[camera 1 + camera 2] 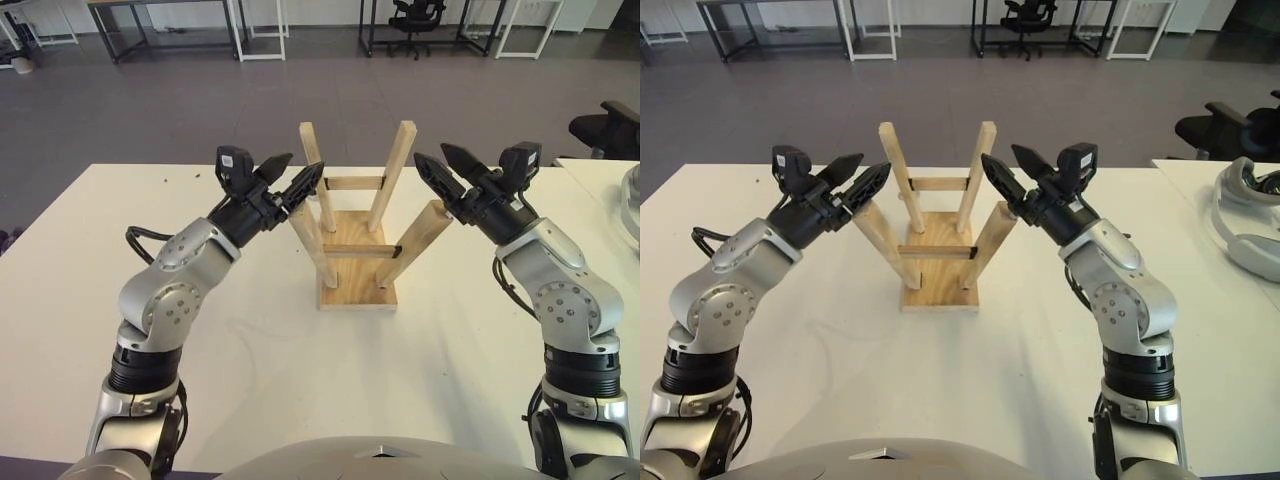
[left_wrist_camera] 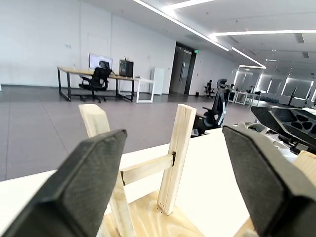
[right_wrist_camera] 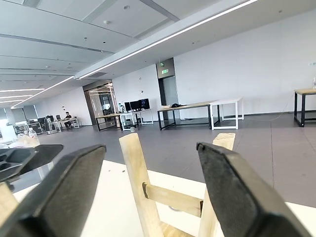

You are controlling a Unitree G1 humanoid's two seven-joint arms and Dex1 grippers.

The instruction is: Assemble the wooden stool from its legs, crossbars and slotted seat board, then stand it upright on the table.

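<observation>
The wooden stool (image 1: 358, 288) lies upside down mid-table, its seat board flat on the white table (image 1: 90, 270) and its legs pointing up. Two crossbars (image 1: 355, 183) join the legs, the far pair (image 2: 178, 148) also seen from the wrists. My left gripper (image 1: 297, 172) hovers open beside the top of the near left leg (image 1: 313, 245), with nothing between its pads (image 2: 89, 187). My right gripper (image 1: 435, 160) is open just above the top of the near right leg (image 1: 415, 240), also empty; its fingers (image 3: 237, 192) frame the far legs (image 3: 137, 187).
A white headset-like object (image 1: 1245, 225) rests on the neighbouring table to the right. The table's far edge runs just behind the stool, with open floor, desks and office chairs (image 1: 415, 15) beyond. Bare tabletop spreads to both sides and in front.
</observation>
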